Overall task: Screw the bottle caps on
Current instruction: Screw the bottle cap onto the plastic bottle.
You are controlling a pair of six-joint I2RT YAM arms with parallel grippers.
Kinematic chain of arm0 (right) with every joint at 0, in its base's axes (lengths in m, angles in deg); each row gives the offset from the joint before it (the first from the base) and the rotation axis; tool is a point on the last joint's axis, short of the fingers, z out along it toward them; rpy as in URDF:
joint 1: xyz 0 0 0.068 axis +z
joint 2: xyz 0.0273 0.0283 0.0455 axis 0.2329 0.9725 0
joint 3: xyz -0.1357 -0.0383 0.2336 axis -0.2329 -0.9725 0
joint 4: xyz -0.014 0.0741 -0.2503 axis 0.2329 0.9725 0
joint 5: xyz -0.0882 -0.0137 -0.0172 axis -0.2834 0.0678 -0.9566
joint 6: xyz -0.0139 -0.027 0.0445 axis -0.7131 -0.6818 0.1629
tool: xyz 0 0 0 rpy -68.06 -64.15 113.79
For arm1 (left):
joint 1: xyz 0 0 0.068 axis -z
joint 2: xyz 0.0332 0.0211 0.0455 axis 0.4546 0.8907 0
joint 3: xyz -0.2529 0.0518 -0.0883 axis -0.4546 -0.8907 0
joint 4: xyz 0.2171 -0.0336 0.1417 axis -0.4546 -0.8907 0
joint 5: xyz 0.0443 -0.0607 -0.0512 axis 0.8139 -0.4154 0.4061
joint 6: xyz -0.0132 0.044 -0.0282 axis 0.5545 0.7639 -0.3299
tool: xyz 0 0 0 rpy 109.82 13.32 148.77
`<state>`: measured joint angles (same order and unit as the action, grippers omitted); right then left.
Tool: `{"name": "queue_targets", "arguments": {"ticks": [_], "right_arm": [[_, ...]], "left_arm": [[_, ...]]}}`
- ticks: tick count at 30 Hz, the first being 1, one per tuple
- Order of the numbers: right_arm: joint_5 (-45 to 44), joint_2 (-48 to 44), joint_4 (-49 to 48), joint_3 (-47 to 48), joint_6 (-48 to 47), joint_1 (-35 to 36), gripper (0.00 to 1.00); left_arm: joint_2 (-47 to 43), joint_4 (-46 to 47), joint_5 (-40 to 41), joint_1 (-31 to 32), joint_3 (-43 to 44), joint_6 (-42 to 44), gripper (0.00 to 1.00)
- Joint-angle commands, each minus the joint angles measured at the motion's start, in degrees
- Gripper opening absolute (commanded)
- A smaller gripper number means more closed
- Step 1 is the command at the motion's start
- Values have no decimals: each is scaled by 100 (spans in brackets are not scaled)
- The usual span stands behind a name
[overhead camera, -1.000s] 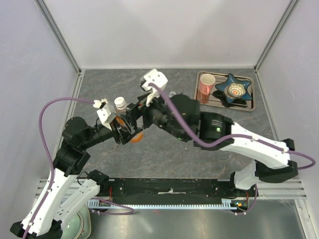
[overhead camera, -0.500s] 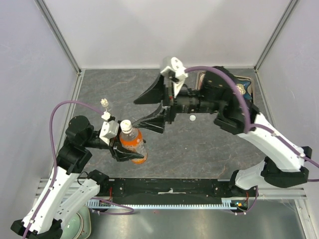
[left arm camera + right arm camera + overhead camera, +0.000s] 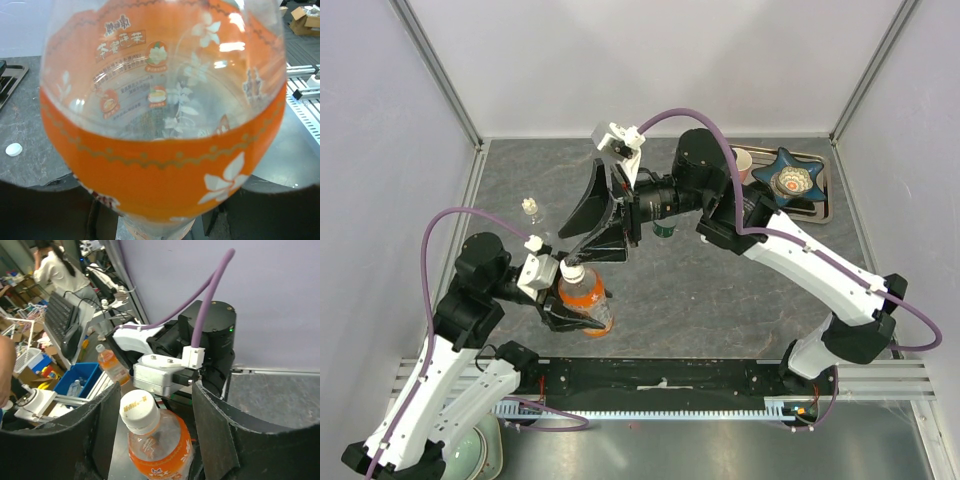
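My left gripper (image 3: 575,308) is shut on the orange bottle (image 3: 585,298), holding it by the lower body near the table's front. In the left wrist view its orange label (image 3: 165,175) fills the frame. A white bottle cap (image 3: 139,410) sits on the bottle's neck. My right gripper (image 3: 156,388) is open, one black finger on each side of that cap, with a gap on one side only. The tiny clear bottle (image 3: 530,207) stands at the left. The green-label bottle (image 3: 663,229) peeks out from under the right arm. One loose cap (image 3: 14,149) lies on the table.
A metal tray (image 3: 820,212) at the back right holds a pink mug (image 3: 734,166) and a blue star-shaped dish (image 3: 790,178). The right arm (image 3: 790,255) stretches across the middle of the table. White walls enclose the table on three sides.
My right gripper has shifted a little near the orange bottle's top, and its fingers stand closer together. My left gripper has shifted slightly with the bottle.
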<state>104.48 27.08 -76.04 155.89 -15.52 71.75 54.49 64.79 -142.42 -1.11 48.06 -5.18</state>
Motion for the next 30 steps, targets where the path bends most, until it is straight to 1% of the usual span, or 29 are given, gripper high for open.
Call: {"name": "queue_targets", "arguments": {"ticks": [1,3,9,10,12,16,23,26,27,30], "right_arm": [[611,-158,-1157,-245,623,-1,64],[681,-158,-1344,-386,834,8,63],[822,-123,-1459,-491,931,-1,55],[848,-167,-1564,-587,949,8,52],[901,-228,-1748,-702,1002,8,49],[928,-378,-1986,-974,1081,16,48],[963,-378,-2074,-1001,1116,8,47],[954,-378,-2110,-992,1125,8,40],[954,-378,-2110,-992,1125,8,36],[928,-378,-2092,-1010,1125,8,30]], "left_arm": [[-59,-65,-51,-36,97,270,2],[-59,-65,-25,-27,97,279,2],[-59,-74,125,-36,132,235,2],[-51,-74,142,-36,132,226,2],[-42,-74,204,-27,141,183,2],[-42,-4,292,-36,132,112,2],[-24,163,371,-36,97,-99,2],[-33,155,415,-36,80,-99,2],[-42,154,423,-36,71,-99,2],[-33,146,485,-44,71,-99,2]]}}
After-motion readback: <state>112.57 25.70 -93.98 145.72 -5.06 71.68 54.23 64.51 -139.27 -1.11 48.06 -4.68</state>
